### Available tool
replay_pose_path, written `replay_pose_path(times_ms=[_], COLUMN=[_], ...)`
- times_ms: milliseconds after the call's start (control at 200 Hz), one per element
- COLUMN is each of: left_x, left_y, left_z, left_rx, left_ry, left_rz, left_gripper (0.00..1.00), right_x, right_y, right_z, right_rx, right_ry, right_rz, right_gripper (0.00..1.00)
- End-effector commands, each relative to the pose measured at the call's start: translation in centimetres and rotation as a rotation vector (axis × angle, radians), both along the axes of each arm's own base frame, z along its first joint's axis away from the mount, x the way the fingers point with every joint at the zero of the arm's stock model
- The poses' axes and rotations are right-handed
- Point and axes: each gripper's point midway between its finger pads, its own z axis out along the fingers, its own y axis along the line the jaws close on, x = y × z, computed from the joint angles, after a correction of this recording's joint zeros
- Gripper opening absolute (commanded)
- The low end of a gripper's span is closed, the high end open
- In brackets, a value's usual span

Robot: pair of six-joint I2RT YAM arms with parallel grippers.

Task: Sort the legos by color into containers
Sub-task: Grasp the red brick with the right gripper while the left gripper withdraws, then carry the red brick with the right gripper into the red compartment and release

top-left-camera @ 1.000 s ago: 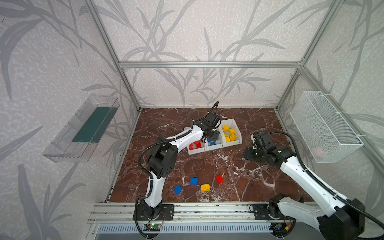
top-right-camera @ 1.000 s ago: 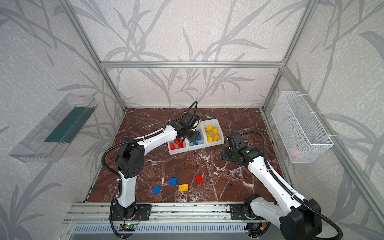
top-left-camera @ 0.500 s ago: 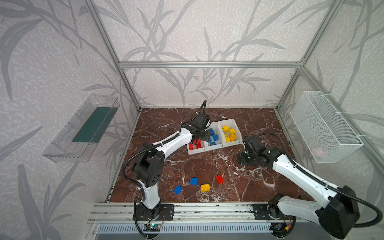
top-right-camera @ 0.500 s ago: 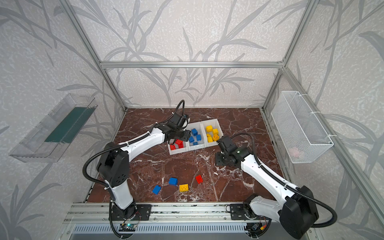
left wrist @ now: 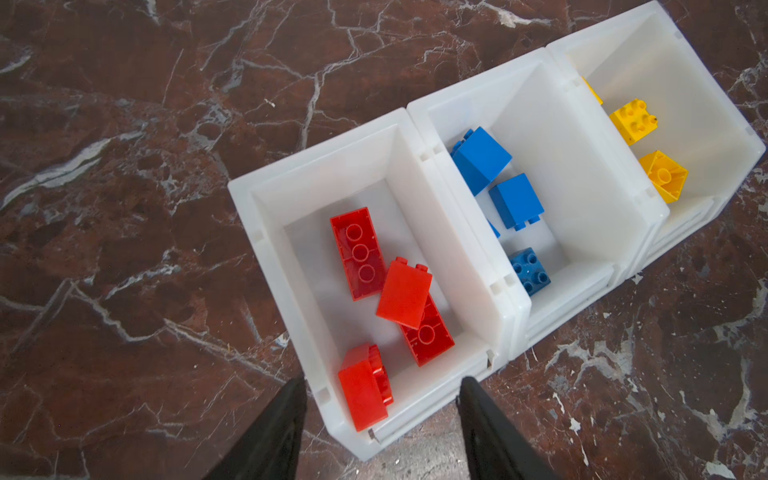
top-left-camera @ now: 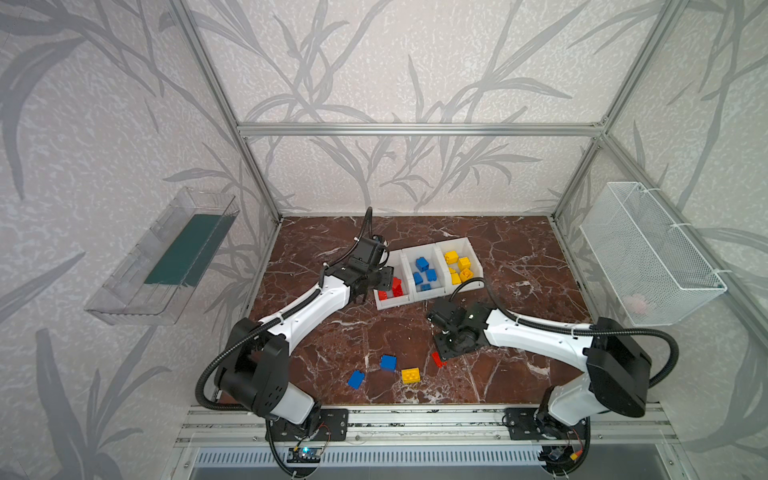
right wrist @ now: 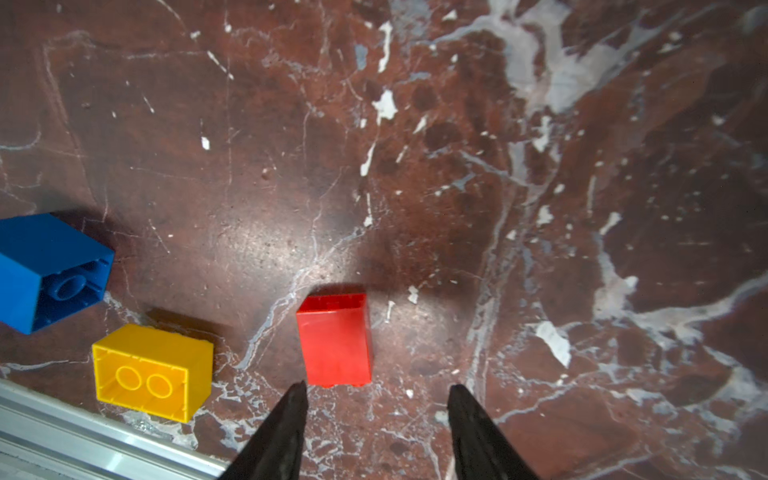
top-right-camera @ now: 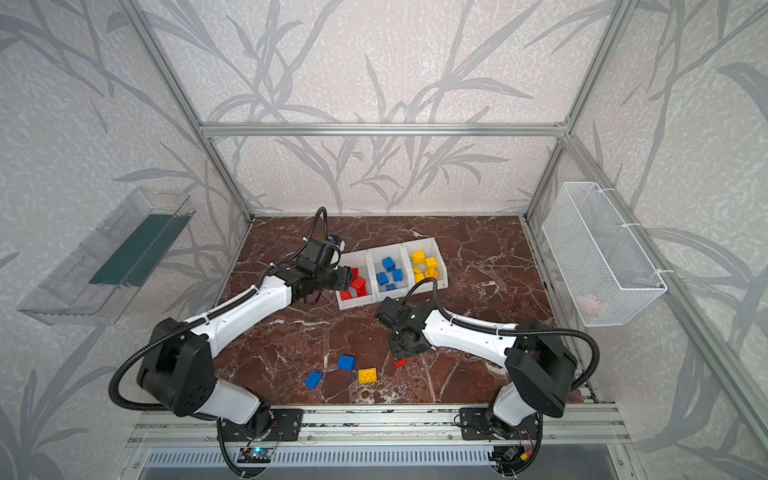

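Red lego (right wrist: 334, 338) lies sideways, long axis pointing at the open right tool (right wrist: 377, 386); left tool (left wrist: 382, 379) also open.

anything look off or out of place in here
Nothing damaged or mis-sorted: the red bin, blue bin and yellow bin each hold only their own colour. Out of place: four pieces loose on the table, a red brick, yellow brick, blue brick and second blue brick.

A red brick (right wrist: 334, 338) lies ahead of the black jaws of the right gripper (right wrist: 376, 390). The marble (right wrist: 540, 166) is maroon, white-veined.
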Motion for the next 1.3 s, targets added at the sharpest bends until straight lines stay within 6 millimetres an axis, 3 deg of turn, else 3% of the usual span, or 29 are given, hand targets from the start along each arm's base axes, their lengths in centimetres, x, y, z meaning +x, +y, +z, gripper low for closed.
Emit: replay_pose_path(times_ms=[0, 220, 230, 300, 500, 815, 900, 1040, 1295], left_x=[-0.6, -1.9, -1.9, -2.1, -2.5, -2.9, -3.3, -4.2, -6.8], left_y=[0.8, 1.7, 1.8, 1.9, 2.2, 2.6, 2.9, 3.4, 5.3], left_z=[0.2, -0.4, -0.4, -0.4, -0.7, -0.5, -0.4, 0.0, 0.6], left_rx=[-0.018, -0.025, -0.027, -0.028, -0.031, -0.029, -0.031, -0.047, -0.073], left_ry=[-0.014, -0.006, -0.009, -0.010, -0.004, -0.013, -0.018, -0.029, -0.059], left_rz=[0.037, 0.065, 0.065, 0.067, 0.076, 0.087, 0.092, 0.106, 0.156], left_gripper=[0.61, 0.61, 0.61, 0.61, 0.61, 0.61, 0.61, 0.61, 0.61], right_x=[-0.1, -0.6, -0.7, -0.7, -1.0, -0.3, 0.9, 4.0, 14.0], right_y=[1.1, 1.9, 1.7, 1.6, 1.6, 2.1, 2.8, 5.8, 10.5], right_z=[-0.4, -1.8, -2.6, -3.1, -4.4, -3.9, -2.7, 0.3, 6.3], right_rx=[0.001, -0.038, -0.061, -0.076, -0.102, -0.121, -0.143, -0.096, 0.025], right_ry=[0.017, 0.052, 0.066, 0.077, 0.105, 0.090, 0.051, -0.018, -0.172], right_rz=[-0.010, 0.011, 0.012, 0.006, 0.004, 0.040, 0.099, 0.192, 0.242], right_gripper=[0.56, 0.56, 0.55, 0.55, 0.46, 0.32, 0.31, 0.31, 0.30])
